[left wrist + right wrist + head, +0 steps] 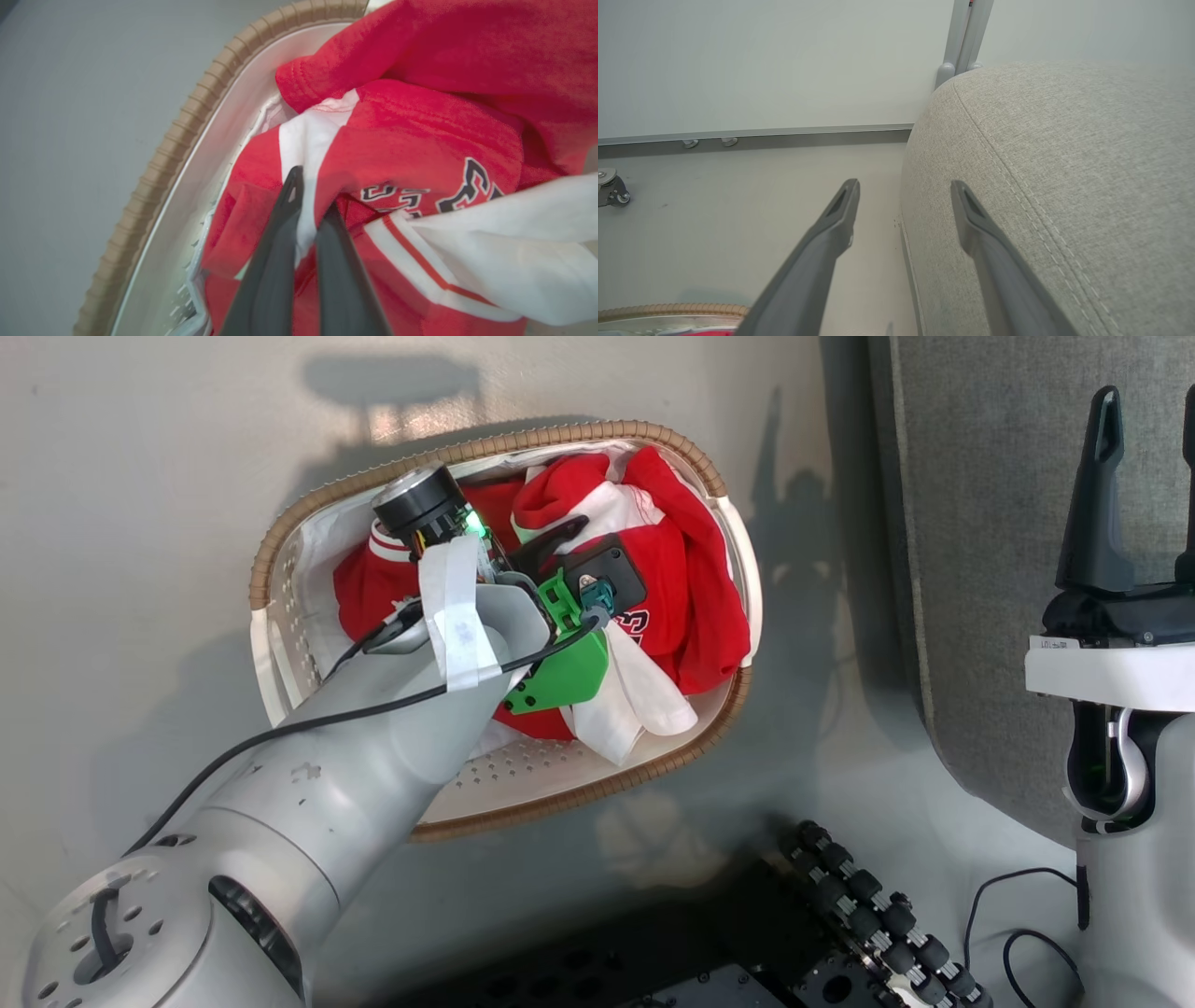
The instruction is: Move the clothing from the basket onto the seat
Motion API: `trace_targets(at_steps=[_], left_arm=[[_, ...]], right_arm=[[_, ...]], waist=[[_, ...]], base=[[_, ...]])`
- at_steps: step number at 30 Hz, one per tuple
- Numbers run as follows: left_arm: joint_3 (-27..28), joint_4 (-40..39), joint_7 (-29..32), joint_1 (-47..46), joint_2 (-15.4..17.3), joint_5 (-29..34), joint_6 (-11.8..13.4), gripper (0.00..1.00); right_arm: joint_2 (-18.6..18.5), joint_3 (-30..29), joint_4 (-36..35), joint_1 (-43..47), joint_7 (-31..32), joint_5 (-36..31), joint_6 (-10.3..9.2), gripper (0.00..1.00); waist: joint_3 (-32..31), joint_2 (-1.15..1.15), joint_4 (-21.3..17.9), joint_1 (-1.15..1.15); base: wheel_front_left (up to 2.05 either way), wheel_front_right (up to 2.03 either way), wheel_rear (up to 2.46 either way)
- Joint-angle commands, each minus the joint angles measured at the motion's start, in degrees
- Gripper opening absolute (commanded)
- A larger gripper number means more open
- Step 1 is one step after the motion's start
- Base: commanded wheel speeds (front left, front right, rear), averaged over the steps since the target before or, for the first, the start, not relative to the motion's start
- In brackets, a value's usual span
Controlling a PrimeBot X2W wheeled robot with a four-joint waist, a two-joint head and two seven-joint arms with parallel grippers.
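The oval basket (280,569) with its brown woven rim (154,172) stands on the floor at the middle of the head view. Crumpled red clothing (691,588) with white panels and dark lettering (472,182) is piled inside it. My left gripper (551,543) reaches down into the pile. In the left wrist view the left gripper (312,196) is shut on a fold of the red and white cloth. My right gripper (1144,476) stands open and empty at the right, over the grey seat (990,523). The right wrist view has the open right gripper (905,189) beside the seat's (1064,186) rounded edge.
My base with its black rollers (868,905) and a loose cable (1018,887) lie at the bottom right of the head view. A pale wall with a baseboard (756,135) and a caster wheel (609,189) stand beyond the seat. Bare floor (121,523) surrounds the basket.
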Motion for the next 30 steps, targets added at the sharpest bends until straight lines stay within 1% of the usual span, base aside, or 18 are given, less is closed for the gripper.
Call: trace_targets(at_steps=[1,8,11,14,20,25,30], left_arm=[[0.1,-0.46,-0.55,0.9,0.35,-0.68,0.1,0.0],[-0.72,-3.8,-3.56,2.77,0.33,-3.3,0.41,0.0],[-1.37,-6.1,-4.94,3.98,0.28,-4.29,-0.03,0.0],[-1.92,-8.44,-6.46,5.5,0.27,-5.04,0.32,0.0],[-2.38,-11.85,-9.08,8.77,0.26,-6.92,0.3,0.0],[-1.51,-13.46,-10.36,11.11,0.31,-8.4,1.2,0.0],[0.11,-16.77,-10.96,12.12,3.08,-9.51,1.66,0.0]], right_arm=[[-0.12,-0.12,0.29,-0.32,-0.12,0.24,-0.06,1.0],[-0.14,-0.83,0.79,0.01,-0.12,-1.07,-0.06,1.0],[-0.14,-1.42,1.19,0.62,-0.12,-2.0,-0.06,1.0],[-0.14,-1.69,1.59,1.45,-0.12,-3.28,-0.06,1.0],[-0.16,-1.61,2.93,4.11,-0.12,-6.2,-0.06,1.0],[-0.18,-1.16,4.34,7.05,-0.12,-8.29,-0.06,1.0],[-0.18,-0.46,5.64,10.52,-0.12,-9.76,-0.06,1.0]], waist=[[-0.5,0.67,0.33,0.0],[-3.29,0.67,2.31,0.0],[-5.52,0.67,3.81,0.0],[-8.39,0.67,5.38,0.0],[-16.63,0.67,8.59,0.0],[-24.11,0.67,10.91,0.0],[-31.6,0.67,12.85,0.0]], base=[[0.0,0.0,0.0],[0.0,0.0,0.0],[0.0,0.0,0.0],[0.0,0.0,0.0],[0.0,0.0,0.0],[0.0,0.0,0.0],[0.0,0.0,0.0]])
